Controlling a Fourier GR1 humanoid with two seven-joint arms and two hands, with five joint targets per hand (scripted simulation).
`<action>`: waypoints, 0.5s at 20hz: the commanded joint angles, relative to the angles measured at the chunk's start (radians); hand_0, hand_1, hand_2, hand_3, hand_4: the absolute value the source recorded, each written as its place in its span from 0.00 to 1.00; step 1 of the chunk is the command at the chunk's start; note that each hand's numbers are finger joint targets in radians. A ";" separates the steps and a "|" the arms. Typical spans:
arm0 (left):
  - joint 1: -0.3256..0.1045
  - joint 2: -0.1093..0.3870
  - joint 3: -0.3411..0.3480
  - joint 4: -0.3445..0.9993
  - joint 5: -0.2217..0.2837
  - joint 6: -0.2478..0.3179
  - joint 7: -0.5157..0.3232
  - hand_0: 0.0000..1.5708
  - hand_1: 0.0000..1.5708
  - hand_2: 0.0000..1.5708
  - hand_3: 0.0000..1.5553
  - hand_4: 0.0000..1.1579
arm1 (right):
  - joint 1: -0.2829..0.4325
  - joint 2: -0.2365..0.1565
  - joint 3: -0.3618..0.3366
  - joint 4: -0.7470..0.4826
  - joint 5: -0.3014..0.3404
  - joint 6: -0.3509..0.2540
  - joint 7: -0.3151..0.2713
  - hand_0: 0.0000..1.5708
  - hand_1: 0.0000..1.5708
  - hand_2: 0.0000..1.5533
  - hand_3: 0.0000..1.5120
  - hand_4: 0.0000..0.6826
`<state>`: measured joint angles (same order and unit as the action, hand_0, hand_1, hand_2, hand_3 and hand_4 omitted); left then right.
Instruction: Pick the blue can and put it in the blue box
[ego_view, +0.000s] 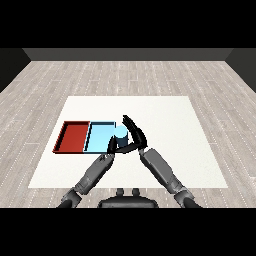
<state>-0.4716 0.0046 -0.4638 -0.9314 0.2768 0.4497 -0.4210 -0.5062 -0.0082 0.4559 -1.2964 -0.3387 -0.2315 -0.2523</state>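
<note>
Blue can (121, 133), pale blue on top with a darker side, upright at the right-hand edge of the light blue tray (98, 138). Cannot be told whether resting on something, perched on the rim, or carried. Right robot hand open to the right of the can, black fingers extended past it, thumb side low and close to the body of the can; letting go of it. Probably opened this way to leave the can in the left hand.

Left robot hand (112, 145) directly below and to the left of the can, at the tray's near right corner, very close to the can. Fingers bunched and dark against the tray wall; open or closed cannot be told.

Light blue tray otherwise bare inside, apart from whatever part of the can overlaps it. Red tray (72, 136) touching its left side, nothing in it. Both trays lying flat on the white worktop (170, 120), towards its left half. Grey forearms rising from the lower corners and meeting at the can.

Judged from this: probably handover step, right hand releasing the can to the left hand, placing still to come.
</note>
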 joint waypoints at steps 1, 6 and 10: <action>-0.065 -0.004 -0.037 0.063 0.030 0.070 -0.031 1.00 1.00 1.00 0.97 0.98 | 0.050 -0.034 -0.045 -0.114 0.006 0.027 0.058 0.00 0.00 0.00 0.00 0.00; 0.018 0.004 0.039 -0.044 -0.066 0.009 0.039 1.00 1.00 1.00 0.97 0.97 | 0.175 -0.082 -0.100 -0.262 -0.003 0.061 0.043 0.00 0.00 0.00 0.00 0.00; 0.041 -0.004 0.007 0.015 -0.083 0.056 -0.025 1.00 1.00 1.00 0.96 0.97 | 0.258 -0.105 -0.134 -0.378 -0.002 0.041 0.059 0.00 0.00 0.00 0.00 0.00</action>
<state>-0.4484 0.0103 -0.4299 -0.9443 0.2133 0.4596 -0.4093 -0.3075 -0.0911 0.3619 -1.5695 -0.3349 -0.1782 -0.2131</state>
